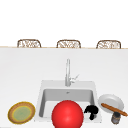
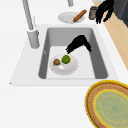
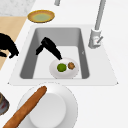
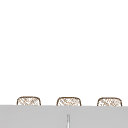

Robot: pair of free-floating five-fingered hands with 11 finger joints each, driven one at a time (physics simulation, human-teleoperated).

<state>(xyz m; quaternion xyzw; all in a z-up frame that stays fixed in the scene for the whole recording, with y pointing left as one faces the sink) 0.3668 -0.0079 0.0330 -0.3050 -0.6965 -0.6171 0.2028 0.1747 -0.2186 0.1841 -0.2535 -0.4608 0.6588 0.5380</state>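
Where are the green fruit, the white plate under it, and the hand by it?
green fruit (image 2: 66, 59), left side view, its top.
white plate (image 2: 65, 69), left side view, bare near rim.
hand (image 2: 78, 44), left side view, its back.

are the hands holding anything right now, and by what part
Nothing is held. One black hand hangs over the sink, its fingers near the green fruit on the white plate; the other black hand hangs free.

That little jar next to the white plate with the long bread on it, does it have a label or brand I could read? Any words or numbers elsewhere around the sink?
None can be read.
The jar has a pale band like a label, too blurred to read.
The white plate, the breadstick, the yellow-rimmed plate and the faucet carry no writing.
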